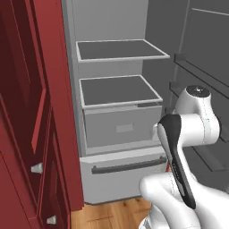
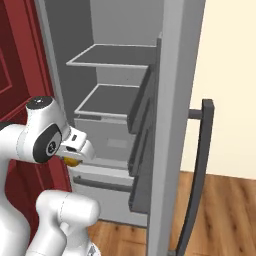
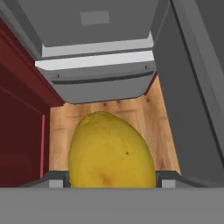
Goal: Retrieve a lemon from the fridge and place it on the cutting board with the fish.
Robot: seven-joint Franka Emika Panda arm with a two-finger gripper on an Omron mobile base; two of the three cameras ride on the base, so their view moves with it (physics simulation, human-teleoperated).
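Lemon: the lemon sat clamped between the two fingertips in the hand view; a sliver of yellow showed beneath the hand in the right base view.
End effector: the end effector was clenched on the lemon, held in front of the open fridge, outside its compartment.
Fridge: door swung wide to the right; two grey shelves bare, a drawer below them, and a lower drawer with a dark bar handle.
Floor: wooden floor lay under the lemon.
Surroundings: dark red cabinets stood left of the fridge.
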